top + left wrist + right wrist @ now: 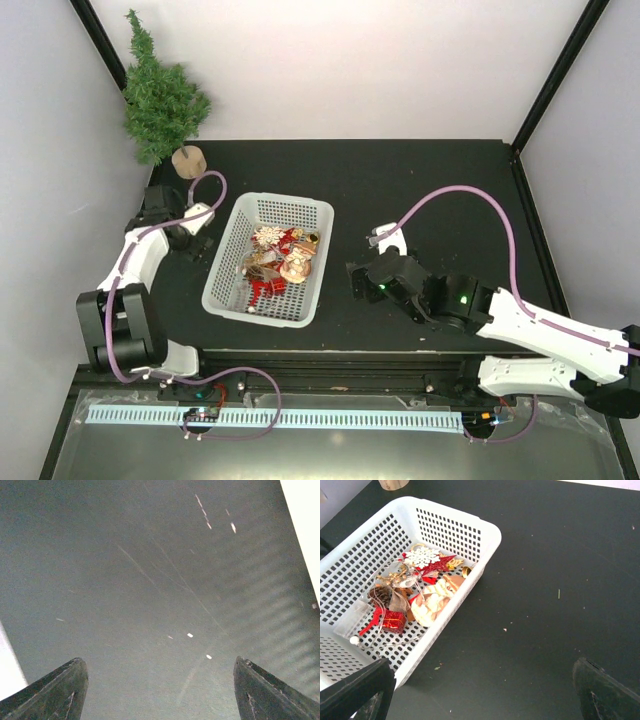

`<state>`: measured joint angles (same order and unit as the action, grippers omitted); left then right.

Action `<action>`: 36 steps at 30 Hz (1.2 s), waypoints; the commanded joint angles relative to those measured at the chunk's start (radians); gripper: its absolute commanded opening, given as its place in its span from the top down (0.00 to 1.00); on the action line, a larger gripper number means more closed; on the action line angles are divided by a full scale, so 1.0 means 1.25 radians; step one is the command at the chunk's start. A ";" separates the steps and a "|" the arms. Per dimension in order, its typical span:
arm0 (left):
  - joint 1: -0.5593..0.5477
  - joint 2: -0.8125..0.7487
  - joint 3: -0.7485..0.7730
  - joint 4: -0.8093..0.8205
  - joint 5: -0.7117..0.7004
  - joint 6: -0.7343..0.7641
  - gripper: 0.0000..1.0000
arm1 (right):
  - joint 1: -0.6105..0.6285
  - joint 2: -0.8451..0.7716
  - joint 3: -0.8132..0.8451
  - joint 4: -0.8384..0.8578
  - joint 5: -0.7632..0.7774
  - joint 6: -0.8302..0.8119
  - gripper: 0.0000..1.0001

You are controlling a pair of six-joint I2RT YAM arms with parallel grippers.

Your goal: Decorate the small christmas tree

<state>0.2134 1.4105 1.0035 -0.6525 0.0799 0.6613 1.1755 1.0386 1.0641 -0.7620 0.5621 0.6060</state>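
tree [160, 100]: far-left corner of surface [440, 180], beyond basket [285, 200] | left tool [159, 659]: spread, empty | right tool [482, 662]: spread, empty | handling: likely light, springy needles, tippy; grip trunk near base [188, 160]

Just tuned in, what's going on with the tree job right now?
Nothing is picked up yet. Both grippers stand open and empty: the left gripper over bare table left of the white basket, the right gripper on the basket's right side. The ornaments lie in the basket, and the small christmas tree sits at the far left corner with no decoration visible on it.
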 commanded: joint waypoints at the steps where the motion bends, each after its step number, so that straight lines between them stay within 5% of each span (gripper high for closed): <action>1: -0.007 0.015 -0.064 0.007 0.038 0.020 0.21 | -0.004 0.004 -0.007 0.023 -0.002 0.005 0.03; 9: -0.060 0.020 -0.107 0.009 0.081 -0.009 0.20 | -0.005 0.017 -0.007 0.025 -0.002 -0.001 0.02; 23: -0.375 0.143 -0.045 0.073 0.002 -0.034 0.19 | -0.005 0.007 -0.012 0.016 0.010 0.000 0.02; 36: -0.555 0.224 0.038 0.207 0.008 0.052 0.18 | -0.015 -0.012 -0.021 0.005 0.023 0.002 0.01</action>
<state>-0.4343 1.6653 0.9951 -0.4877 0.0784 0.6792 1.1633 1.0283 1.0515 -0.7509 0.5648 0.6048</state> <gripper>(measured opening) 0.823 0.986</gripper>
